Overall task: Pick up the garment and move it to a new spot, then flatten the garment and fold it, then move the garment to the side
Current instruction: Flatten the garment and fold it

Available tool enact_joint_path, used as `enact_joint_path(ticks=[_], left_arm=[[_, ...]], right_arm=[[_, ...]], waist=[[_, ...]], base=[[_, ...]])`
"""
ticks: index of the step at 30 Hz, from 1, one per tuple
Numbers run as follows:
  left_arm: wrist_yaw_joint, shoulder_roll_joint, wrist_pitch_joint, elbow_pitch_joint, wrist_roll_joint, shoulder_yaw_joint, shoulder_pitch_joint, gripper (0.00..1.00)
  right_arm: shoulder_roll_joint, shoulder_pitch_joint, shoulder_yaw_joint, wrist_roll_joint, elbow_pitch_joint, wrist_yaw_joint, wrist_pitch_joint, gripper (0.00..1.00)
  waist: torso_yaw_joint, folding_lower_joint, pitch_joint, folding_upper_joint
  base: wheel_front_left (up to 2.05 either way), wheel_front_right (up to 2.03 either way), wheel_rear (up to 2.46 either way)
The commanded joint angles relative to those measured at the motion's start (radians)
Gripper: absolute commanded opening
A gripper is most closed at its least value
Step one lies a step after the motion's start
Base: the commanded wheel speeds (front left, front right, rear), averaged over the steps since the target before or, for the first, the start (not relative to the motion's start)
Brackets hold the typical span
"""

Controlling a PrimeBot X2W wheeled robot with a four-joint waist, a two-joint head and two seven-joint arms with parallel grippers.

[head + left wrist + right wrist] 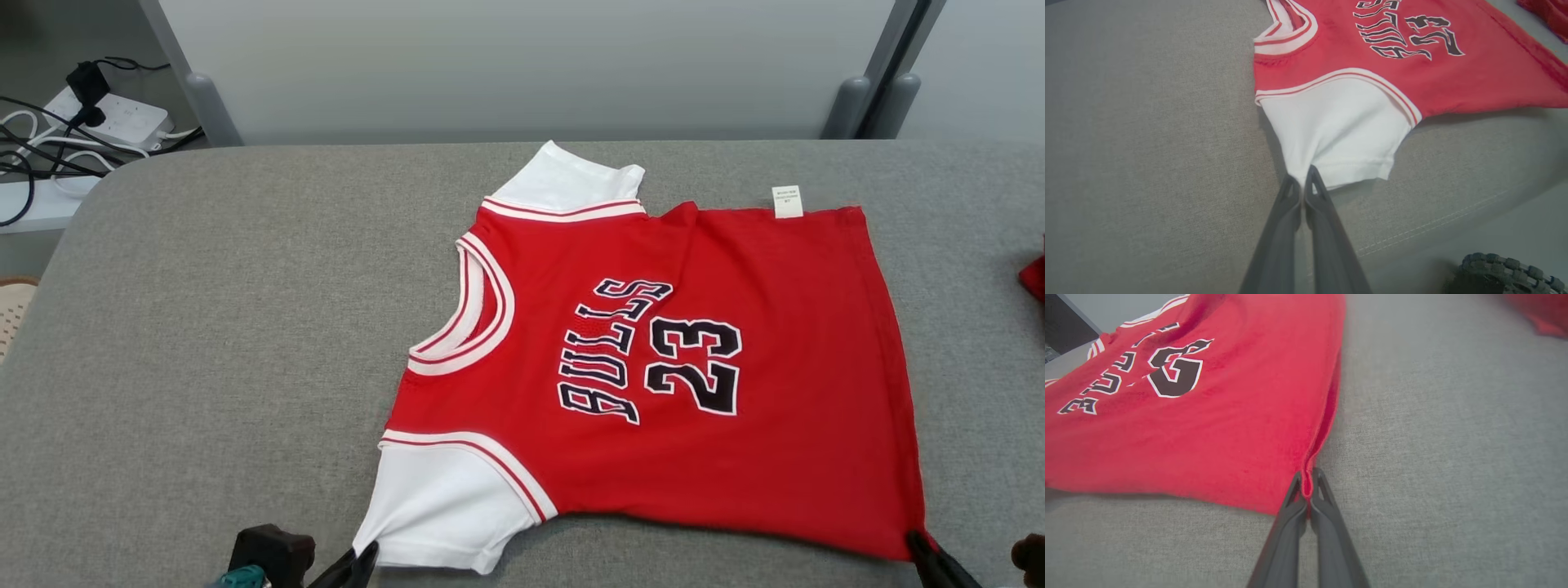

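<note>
A red basketball shirt (653, 367) with white sleeves lies spread face-up on a grey padded table (204, 327), to the right of the table's middle. Its collar points toward the table's left end and its bottom hem toward the right end.

The robot holds the shirt at two points along the table's near edge. The left gripper (1302, 179) is pinched tight on the hem of the near white sleeve (1339, 122), where the cloth gathers into a small pucker between the dark fingers. The right gripper (1308, 479) is likewise clamped, nipping the near corner of the red bottom hem.

The cloth looks largely smooth, and the lettering and number are easy to read. A white label (787, 201) sticks out from the side seam nearest the table's far edge. In both wrist views a shadow runs under the shirt's near edge, which suggests that edge sits slightly off the table.

By the look of it, the job stands at the flattening stage or the very start of the fold. The shirt is laid out and no fold has been made. Whether this is already its new spot cannot be told. Folding it and carrying it to the side remain.

Another red cloth (1033, 278) lies at the table's right edge. A power strip (114, 118) with cables lies beyond the table's far left corner.
</note>
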Motion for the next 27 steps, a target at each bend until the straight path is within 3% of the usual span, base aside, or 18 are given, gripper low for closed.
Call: enact_joint_path(ticks=[1, 10, 17, 27], left_arm=[[0.013, 0.019, 0.006, -0.043, -0.013, 0.04, -0.024, 0.0], [0.049, 0.072, 0.145, -0.217, -0.03, 0.041, 0.083, 0.0], [0.078, 0.106, 0.221, -0.317, -0.047, 0.066, 0.141, 0.0], [0.019, 0.06, 0.122, -0.267, -0.118, 0.075, 0.026, 0.0]], right_arm=[[-0.036, 0.004, 0.013, 0.003, -0.037, -0.003, 0.013, 0.0], [-0.047, 0.171, -0.076, 0.005, -0.28, -0.003, 0.253, 0.0], [-0.015, 0.25, -0.158, 0.006, -0.41, -0.003, 0.348, 0.0], [0.006, 0.184, -0.189, -0.01, -0.436, -0.003, 0.348, 0.0]], waist=[[0.003, 0.0, 0.0, -0.0001], [0.013, 0.0, 0.009, -0.0001], [0.01, 0.0, 0.016, -0.0001], [0.003, 0.0, 0.008, -0.0001]], base=[[0.0, 0.0, 0.0], [0.0, 0.0, 0.0], [0.0, 0.0, 0.0], [0.0, 0.0, 0.0]])
